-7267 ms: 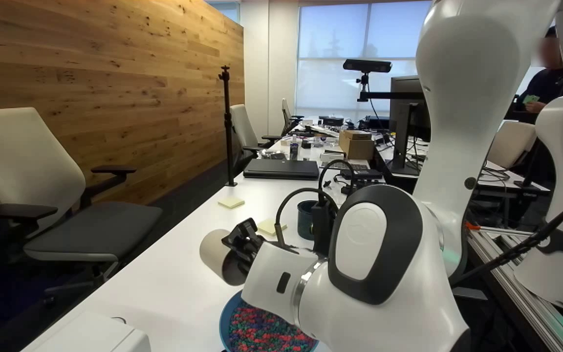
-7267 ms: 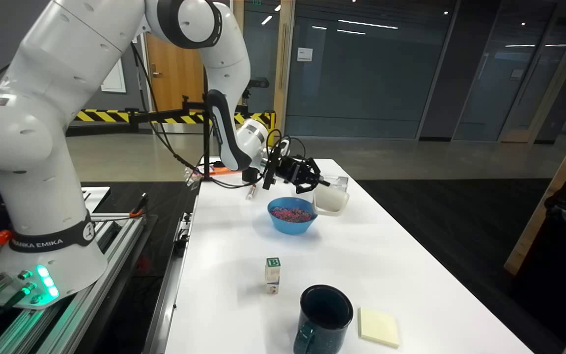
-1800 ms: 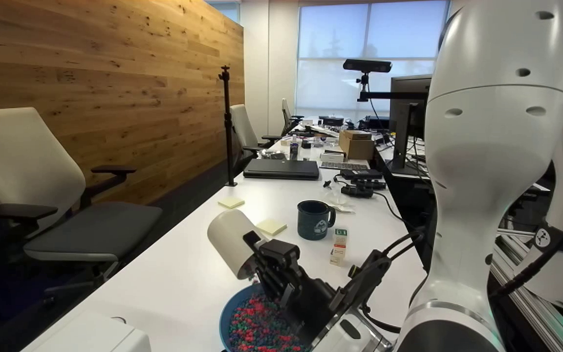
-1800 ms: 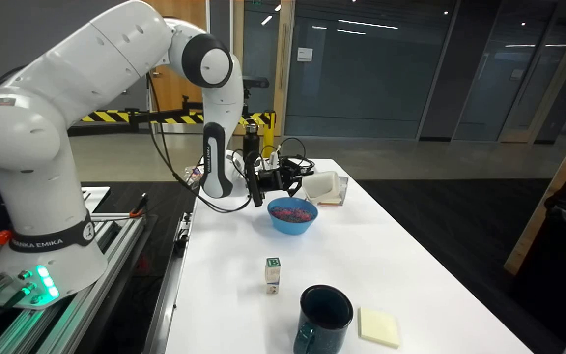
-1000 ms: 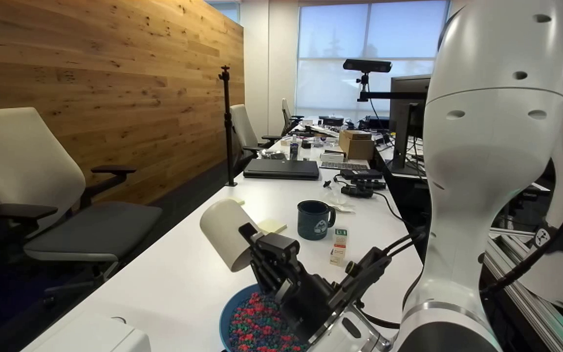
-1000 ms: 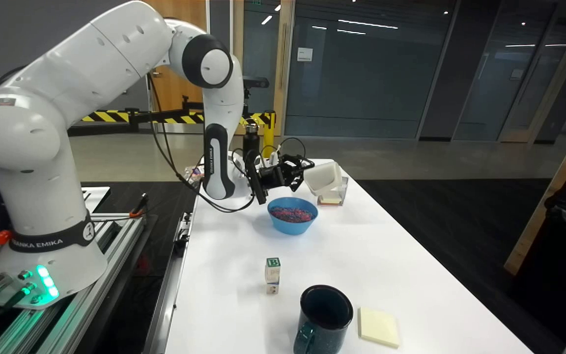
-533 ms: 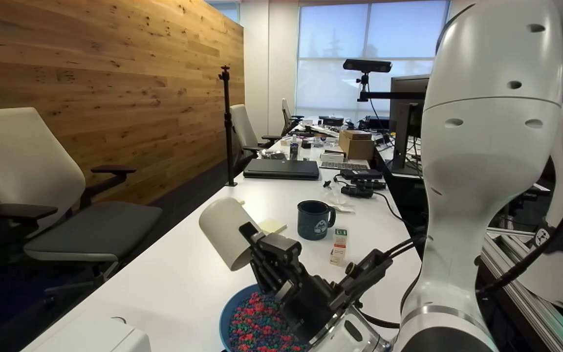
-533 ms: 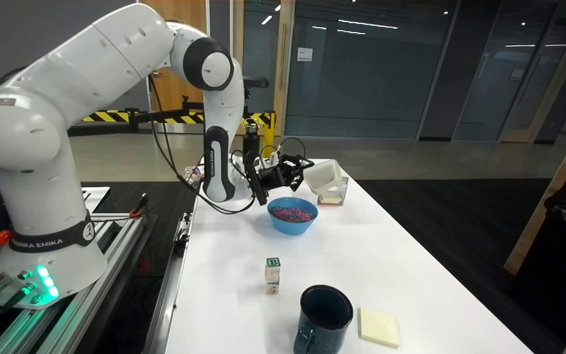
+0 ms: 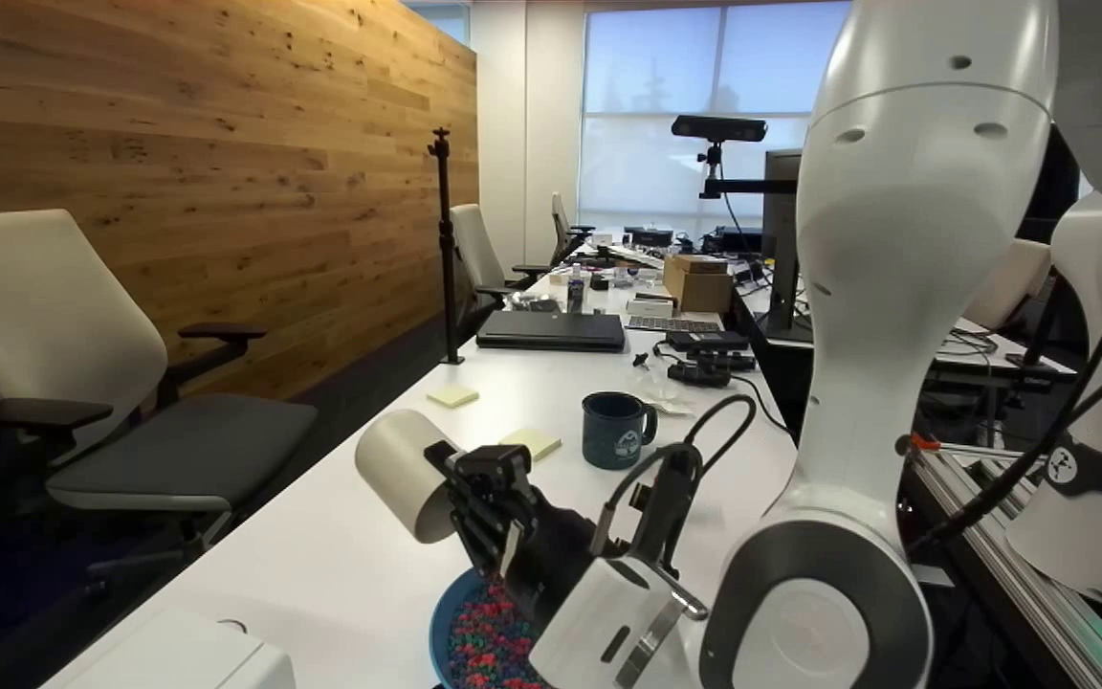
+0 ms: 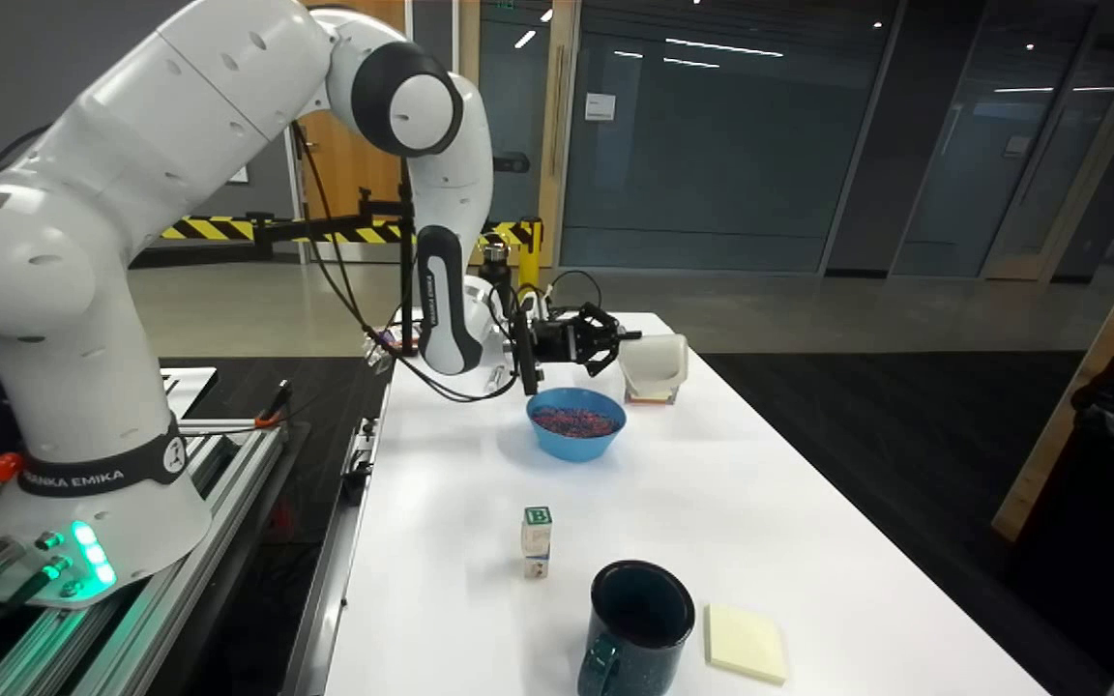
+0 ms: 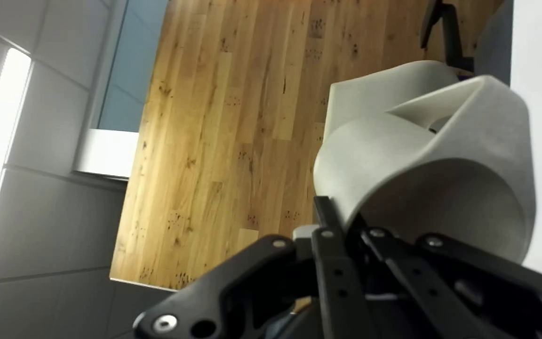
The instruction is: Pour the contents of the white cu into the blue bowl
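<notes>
We see the black, two-fingered gripper pinching the wall of the smooth, round, white cup, which leans out ahead of it, mouth turned back and down. We guess it tips that way because the round blue bowl, with little red, green and blue bits inside, sits below the gripper; pouring seems nearly done.

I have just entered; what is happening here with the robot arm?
The robot arm holds a white cup at its rim in the gripper, tilted near the blue bowl. Small red, green and blue pieces lie in the bowl. None are seen falling, and none show in the visible part of the cup's inside, so the pouring is perhaps finished; the cup's bottom is unclear.
</notes>
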### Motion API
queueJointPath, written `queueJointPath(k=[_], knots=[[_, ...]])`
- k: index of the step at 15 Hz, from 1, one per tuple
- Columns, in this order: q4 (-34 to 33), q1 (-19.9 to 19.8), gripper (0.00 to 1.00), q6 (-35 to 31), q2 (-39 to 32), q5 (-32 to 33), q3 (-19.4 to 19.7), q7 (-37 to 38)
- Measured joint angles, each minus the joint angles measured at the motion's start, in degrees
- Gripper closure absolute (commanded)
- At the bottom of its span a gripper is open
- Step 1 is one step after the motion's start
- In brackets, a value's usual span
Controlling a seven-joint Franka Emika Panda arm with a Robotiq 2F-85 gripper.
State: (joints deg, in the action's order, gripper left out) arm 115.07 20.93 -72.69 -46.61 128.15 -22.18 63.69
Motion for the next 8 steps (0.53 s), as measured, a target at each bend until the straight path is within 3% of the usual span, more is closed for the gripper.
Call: queueJointPath(k=[3, 8], knots=[[0.00, -2.88, 0.99, -7.55, 3.23, -1.54, -0.85, -0.03], [0.02, -4.30, 0.99, -15.16, 6.18, -4.86, -0.87, -0.10]])
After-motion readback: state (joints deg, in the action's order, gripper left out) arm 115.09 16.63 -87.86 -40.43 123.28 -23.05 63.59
